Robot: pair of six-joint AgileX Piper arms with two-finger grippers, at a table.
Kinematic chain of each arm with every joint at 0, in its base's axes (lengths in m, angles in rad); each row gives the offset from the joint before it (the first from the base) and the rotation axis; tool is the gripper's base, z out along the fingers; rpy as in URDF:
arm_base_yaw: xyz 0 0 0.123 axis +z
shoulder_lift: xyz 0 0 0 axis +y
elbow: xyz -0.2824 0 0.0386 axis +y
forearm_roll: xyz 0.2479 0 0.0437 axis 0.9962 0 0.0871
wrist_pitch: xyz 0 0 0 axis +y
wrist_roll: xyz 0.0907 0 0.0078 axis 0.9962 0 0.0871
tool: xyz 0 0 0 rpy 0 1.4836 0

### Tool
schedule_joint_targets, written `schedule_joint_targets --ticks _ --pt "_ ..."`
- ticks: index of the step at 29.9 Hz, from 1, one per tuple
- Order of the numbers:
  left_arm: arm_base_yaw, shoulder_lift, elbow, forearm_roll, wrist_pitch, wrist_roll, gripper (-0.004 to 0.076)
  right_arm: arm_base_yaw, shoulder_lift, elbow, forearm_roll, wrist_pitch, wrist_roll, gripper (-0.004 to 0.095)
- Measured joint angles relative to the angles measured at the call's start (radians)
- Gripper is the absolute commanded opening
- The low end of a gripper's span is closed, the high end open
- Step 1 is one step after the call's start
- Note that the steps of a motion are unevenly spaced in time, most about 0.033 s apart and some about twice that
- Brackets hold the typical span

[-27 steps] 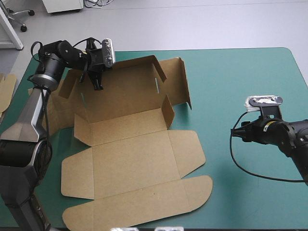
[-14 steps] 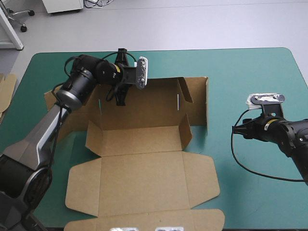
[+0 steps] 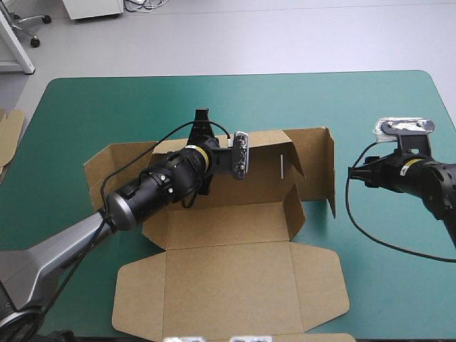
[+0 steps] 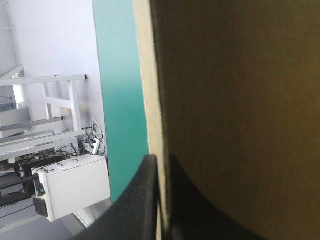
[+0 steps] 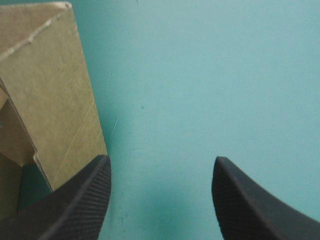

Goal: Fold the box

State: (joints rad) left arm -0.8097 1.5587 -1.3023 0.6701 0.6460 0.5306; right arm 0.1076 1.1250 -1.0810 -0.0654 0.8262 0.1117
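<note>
The brown box (image 3: 228, 278) lies mid-table on the teal-green cover (image 3: 370, 107), its back and side walls raised and its lid flat toward the front edge. My left gripper (image 3: 191, 198) reaches over the back wall. In the left wrist view its black fingers (image 4: 145, 200) pinch the edge of the board (image 4: 240, 100), all but shut. My right gripper (image 3: 354, 175) hovers open just right of the box's upright right flap (image 3: 329, 167). The right wrist view has that flap (image 5: 55, 90) ahead of one finger, with bare cover between the open fingers of the gripper (image 5: 160, 165).
An edge of more brown board (image 3: 7, 132) shows at the table's left edge. Bare teal-green cover stretches along the far side and the right part of the table.
My left gripper has dragged the box rightward and toward the front, still holding the back wall. The box's right flap now stands close to my right gripper, which shifted slightly toward the far edge.
</note>
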Motion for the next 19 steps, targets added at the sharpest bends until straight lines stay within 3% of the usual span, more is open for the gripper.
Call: schedule_joint_targets --ticks 5,10,16,19 --pt "-0.049 -0.064 0.123 0.209 -0.046 -0.248 -0.0015 -0.078 0.01 -0.084 0.031 0.036 -0.047 0.0562" --pt "-0.111 -0.117 0.229 0.455 -0.054 -0.499 -0.0015 -0.149 0.086 -0.165 0.16 0.086 -0.151 0.0562" --pt "-0.157 -0.122 0.333 0.781 -0.016 -0.816 -0.0015 -0.16 0.245 -0.302 0.284 0.148 -0.24 0.0562" --pt "-0.165 -0.122 0.367 0.872 -0.001 -0.878 -0.0015 -0.16 0.332 -0.388 0.304 0.192 -0.252 0.0562"
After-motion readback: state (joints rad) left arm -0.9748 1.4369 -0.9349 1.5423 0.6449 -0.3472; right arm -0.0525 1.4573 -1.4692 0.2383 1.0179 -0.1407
